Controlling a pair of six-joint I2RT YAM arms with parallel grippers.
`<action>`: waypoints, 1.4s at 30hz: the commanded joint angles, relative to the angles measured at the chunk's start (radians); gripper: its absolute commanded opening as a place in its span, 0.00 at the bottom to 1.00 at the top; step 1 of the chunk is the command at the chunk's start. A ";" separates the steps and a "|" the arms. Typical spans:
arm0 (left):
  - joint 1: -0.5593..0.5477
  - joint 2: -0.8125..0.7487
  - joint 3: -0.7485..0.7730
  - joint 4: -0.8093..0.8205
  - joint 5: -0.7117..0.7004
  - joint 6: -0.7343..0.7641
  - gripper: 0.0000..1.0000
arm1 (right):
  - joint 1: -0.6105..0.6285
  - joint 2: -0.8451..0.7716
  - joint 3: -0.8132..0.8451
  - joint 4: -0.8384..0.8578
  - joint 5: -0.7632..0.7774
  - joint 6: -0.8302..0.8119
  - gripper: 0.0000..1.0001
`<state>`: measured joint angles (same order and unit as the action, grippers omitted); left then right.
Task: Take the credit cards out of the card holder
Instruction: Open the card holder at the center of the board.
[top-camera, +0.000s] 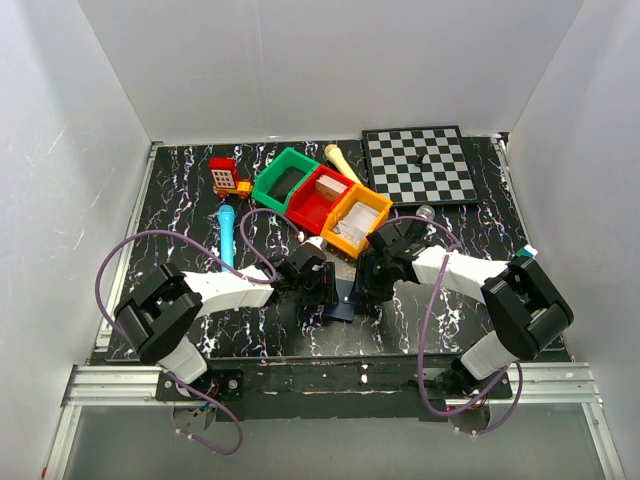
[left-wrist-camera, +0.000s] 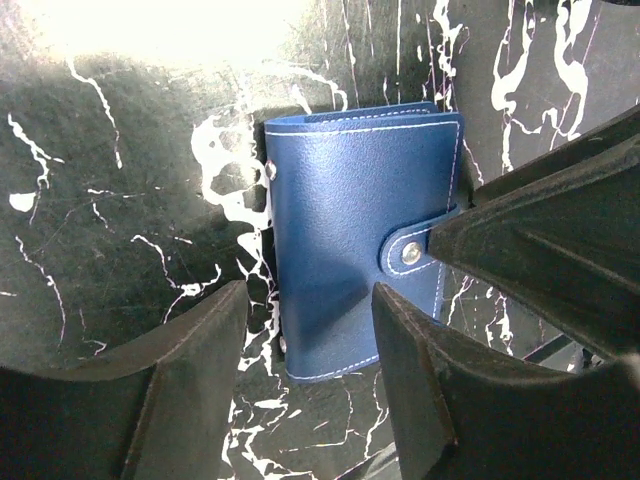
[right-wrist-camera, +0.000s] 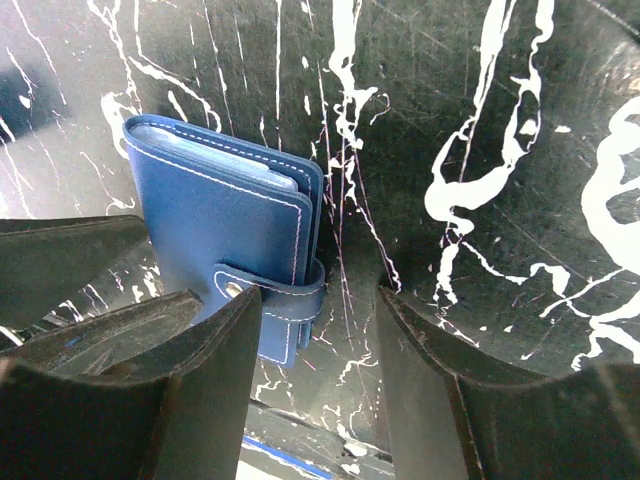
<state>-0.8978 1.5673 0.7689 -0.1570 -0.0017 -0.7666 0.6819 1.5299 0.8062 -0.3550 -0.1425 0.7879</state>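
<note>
Top external view: the closed navy card holder (top-camera: 340, 305) lies flat on the marbled table (top-camera: 180, 210), near the middle of its near edge, strap snapped shut. The left gripper (left-wrist-camera: 310, 330) stands parted over the holder's end, clamping nothing. The right gripper (right-wrist-camera: 320, 330) is parted too, over the holder's strap-side edge, which lies between its fingers.

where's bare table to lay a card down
Free: the table left of the red toy and blue toy microphone; also the strip between chessboard and right arm. Crowded: the three bins at centre back, and around the card holder, with the left gripper and right gripper over it.
</note>
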 joint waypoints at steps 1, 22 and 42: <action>0.002 0.048 -0.003 -0.038 0.031 -0.007 0.51 | 0.001 0.001 -0.016 0.062 -0.040 0.031 0.57; 0.002 0.050 -0.062 -0.015 0.031 -0.033 0.34 | -0.010 -0.085 -0.171 0.148 -0.132 0.122 0.55; -0.015 0.091 -0.049 -0.004 0.058 -0.020 0.21 | 0.005 -0.020 -0.151 0.188 -0.178 0.122 0.20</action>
<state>-0.8925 1.5974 0.7414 -0.0761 0.0422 -0.8108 0.6739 1.4929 0.6563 -0.1917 -0.3176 0.9112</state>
